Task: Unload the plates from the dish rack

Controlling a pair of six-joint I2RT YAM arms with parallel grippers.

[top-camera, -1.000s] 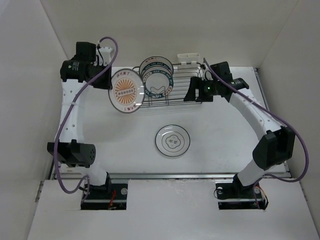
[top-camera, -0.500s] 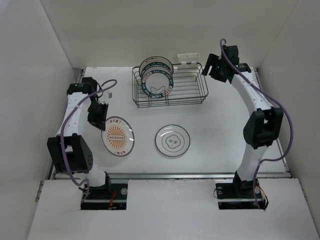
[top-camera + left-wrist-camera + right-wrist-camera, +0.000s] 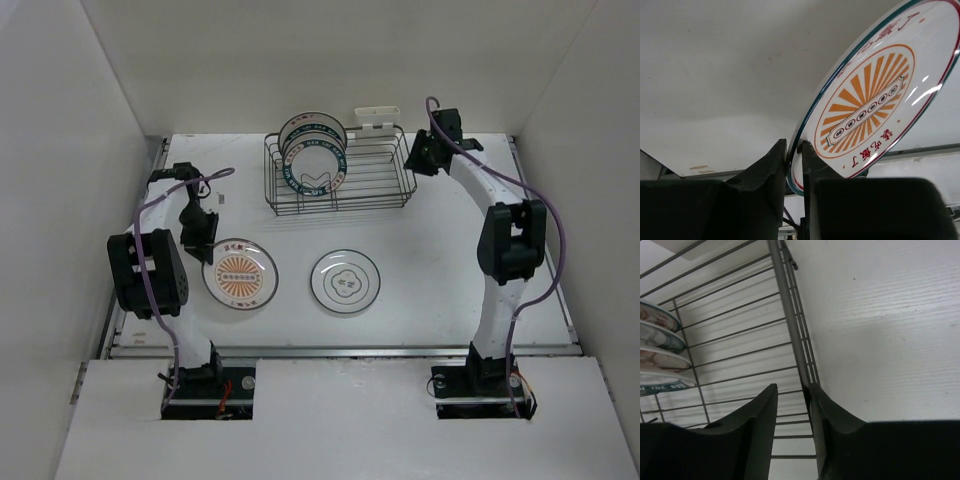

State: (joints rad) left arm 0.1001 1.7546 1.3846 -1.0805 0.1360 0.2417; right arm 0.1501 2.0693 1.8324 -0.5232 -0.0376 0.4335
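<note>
My left gripper [image 3: 203, 240] is shut on the rim of an orange sunburst plate [image 3: 240, 273], which sits low at the table's front left. In the left wrist view the fingers [image 3: 794, 152] pinch the plate's [image 3: 875, 95] green edge. A flower-outline plate [image 3: 345, 281] lies flat at the table's centre. The dark wire dish rack [image 3: 375, 185] stands at the back and holds several green-rimmed plates [image 3: 313, 152] upright at its left end. My right gripper [image 3: 417, 157] is open at the rack's right end. Its jaws [image 3: 792, 388] straddle the rack's end rim wire [image 3: 790, 320]. The plates [image 3: 657, 335] show at the left.
A white caddy [image 3: 378, 118] is clipped to the rack's far side. White walls close in the table on the left, back and right. The table's front edge [image 3: 340, 350] runs just beyond the arm bases.
My left arm carried the sunburst plate from beside the rack down to the table's front left. My right arm swung from over the rack to its right end.
</note>
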